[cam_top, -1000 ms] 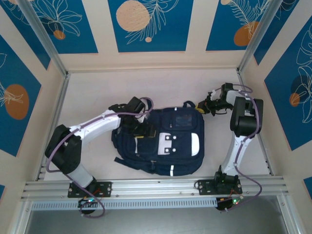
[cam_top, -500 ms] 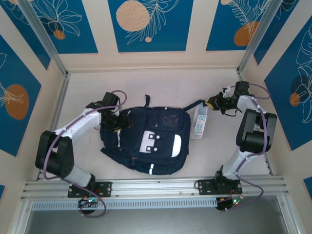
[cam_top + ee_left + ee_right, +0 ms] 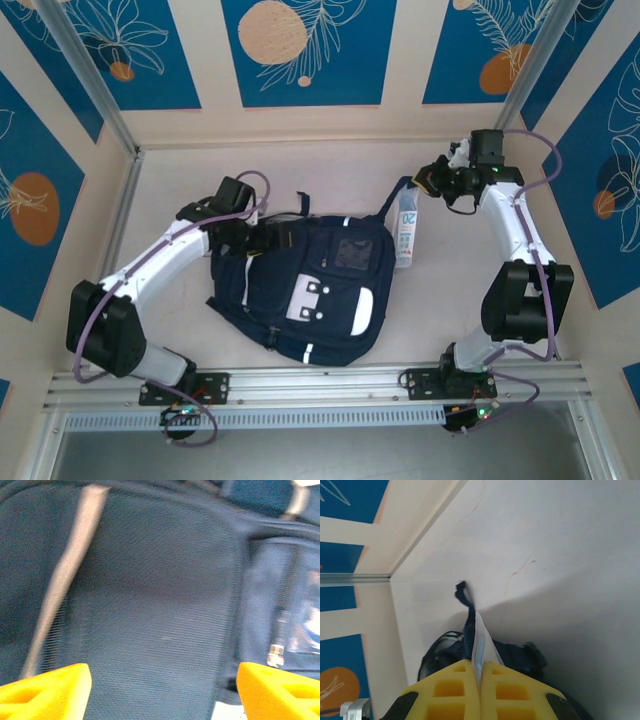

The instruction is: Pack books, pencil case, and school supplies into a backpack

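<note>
Backpack (image 3: 300,285): middle of the surface (image 3: 175,175), lying flat, front pockets up, top toward 12 o'clock. Soft, floppy fabric, likely to sag and slide if tugged. Best taken by the rim of the opening or by the top loop (image 3: 300,203).
Left fingers (image 3: 250,238): at the backpack's 10 o'clock corner, spread wide over the dark weave, nothing pinched between them.
Packet (image 3: 407,228): just beside the backpack at its 2 o'clock edge, long side running 12 to 6. Light, thin and probably glossy and bendy, so apt to flex or slip from a pinch at one end. Firmer hold likely nearer the middle of a long edge.
Right fingers (image 3: 432,183): at the packet's 12 o'clock end, clamped tight on its thin edge, seen edge-on from the wrist.
Hidden: mouth of the main compartment, open or zipped, cannot tell; contents unseen.
Blurred: left wrist picture smeared, zip pull (image 3: 275,652) at 3 o'clock barely legible.
Unclear: whether the packet's 6 o'clock end rests on the surface or hangs clear.
</note>
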Available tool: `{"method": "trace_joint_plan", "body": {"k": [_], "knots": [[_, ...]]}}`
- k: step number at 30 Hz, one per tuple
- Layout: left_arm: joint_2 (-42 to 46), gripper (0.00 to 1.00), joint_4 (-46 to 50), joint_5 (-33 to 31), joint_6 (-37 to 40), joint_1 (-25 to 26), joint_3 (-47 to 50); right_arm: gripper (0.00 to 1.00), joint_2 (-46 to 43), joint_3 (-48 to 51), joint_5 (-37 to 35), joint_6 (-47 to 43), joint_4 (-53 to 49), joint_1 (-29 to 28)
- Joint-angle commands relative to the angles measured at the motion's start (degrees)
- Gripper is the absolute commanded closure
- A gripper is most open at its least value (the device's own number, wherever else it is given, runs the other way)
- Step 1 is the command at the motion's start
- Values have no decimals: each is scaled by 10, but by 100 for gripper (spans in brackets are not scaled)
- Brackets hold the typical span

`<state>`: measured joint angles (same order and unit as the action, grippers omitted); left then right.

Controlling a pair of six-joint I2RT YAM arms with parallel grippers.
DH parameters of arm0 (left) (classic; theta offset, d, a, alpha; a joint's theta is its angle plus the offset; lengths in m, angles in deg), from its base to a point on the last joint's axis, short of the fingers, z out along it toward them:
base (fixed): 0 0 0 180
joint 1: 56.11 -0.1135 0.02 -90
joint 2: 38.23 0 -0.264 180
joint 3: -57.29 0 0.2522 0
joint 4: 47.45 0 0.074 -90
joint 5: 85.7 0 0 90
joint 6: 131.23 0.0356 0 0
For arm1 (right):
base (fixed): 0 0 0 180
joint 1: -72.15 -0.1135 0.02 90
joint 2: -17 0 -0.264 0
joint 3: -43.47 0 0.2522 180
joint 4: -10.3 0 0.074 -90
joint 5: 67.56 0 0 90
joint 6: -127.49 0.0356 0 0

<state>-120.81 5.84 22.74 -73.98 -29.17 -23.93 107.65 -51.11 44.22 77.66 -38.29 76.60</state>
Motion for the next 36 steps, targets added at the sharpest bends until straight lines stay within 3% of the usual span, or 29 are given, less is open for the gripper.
{"method": "trace_joint_plan", "body": {"k": [1,5,9,12,19,26,31,36], "knots": [[29,20,-22,38,-17,30,-39,100,11,-20,89,118,23,-13],[11,17,-21,52,-20,76,-63,100,36,-44,98,160,15,-6],[-21,17,0,31,2,118,-85,100,140,-235,34,15,-209,-6],[-40,17,-28,32,-6,139,-89,100,185,-316,-1,18,-291,0],[-119,14,10,-67,86,208,-224,100,187,-268,31,200,-249,42],[-144,12,-47,-191,231,265,-274,100,209,-287,54,223,-253,37],[-146,10,-182,-186,394,305,-226,100,213,-291,65,221,-253,34],[-195,10,-217,-152,418,321,-260,100,213,-281,69,226,-246,35]]}}
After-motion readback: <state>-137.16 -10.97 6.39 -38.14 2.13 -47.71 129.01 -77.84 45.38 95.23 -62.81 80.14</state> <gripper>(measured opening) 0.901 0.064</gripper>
